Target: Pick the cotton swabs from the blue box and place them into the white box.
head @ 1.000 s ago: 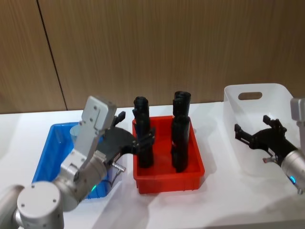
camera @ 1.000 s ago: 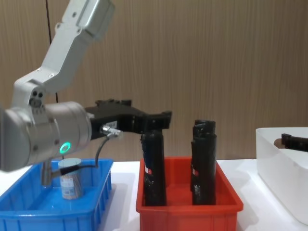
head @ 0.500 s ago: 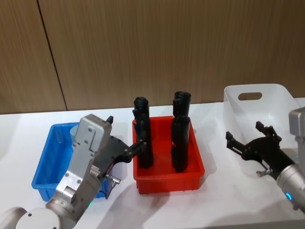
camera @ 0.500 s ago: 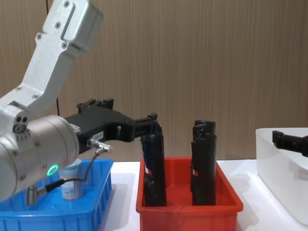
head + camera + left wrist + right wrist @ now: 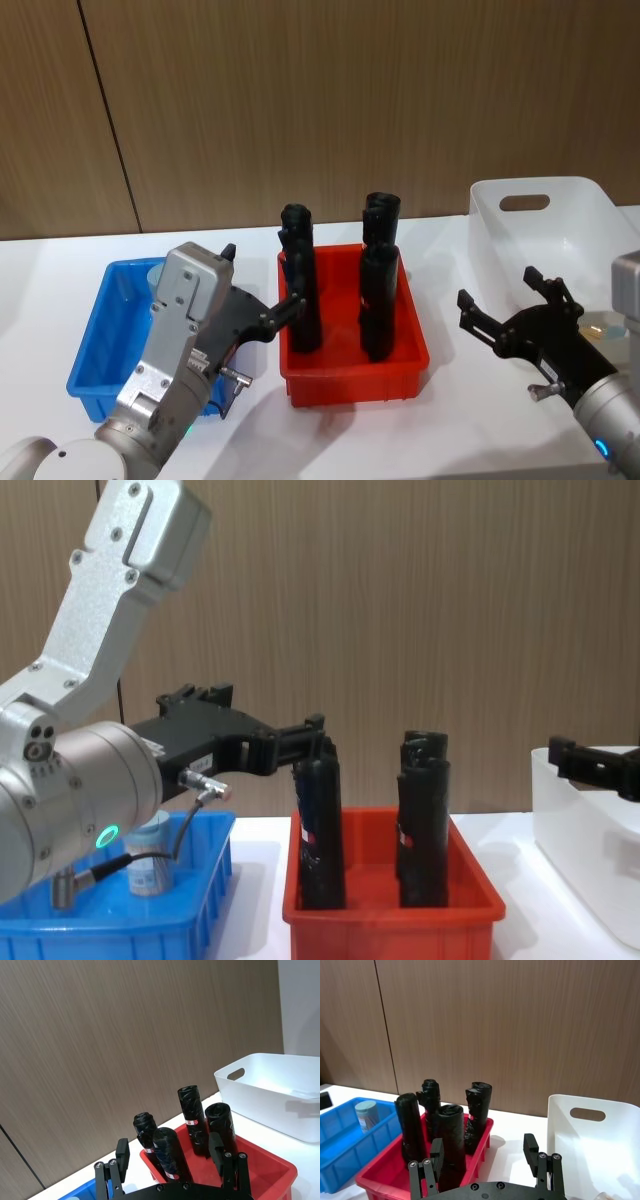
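Left claw [image 5: 262, 280]: jaws spread, nothing held. It hangs at lower left of the head view, over the seam between the bright blue shallow ribbed plastic bin [image 5: 88, 352] and the red plastic bin [image 5: 350, 385]. One fingertip sits right against a tall black cylinder [image 5: 300, 290]; I cannot tell whether they touch. One small clear tub of cotton swabs with a pale blue-grey lid [image 5: 366, 1115] stands upright in the blue bin's upper corner, partly hidden behind my left arm. I judge the open jaws are readied for it, though they point away from it, so a re-aim comes first. Right claw [image 5: 498, 288]: also open and empty, at lower right over the white desk [image 5: 450, 420], just beside the near wall of the translucent white tub with the oval handle cutout [image 5: 580, 200]. A pale object [image 5: 600, 325] lies inside that tub, possibly a swab tub, not certain. Obstruction: the black cylinders stand tall between the two boxes, so any carry must clear their tops.
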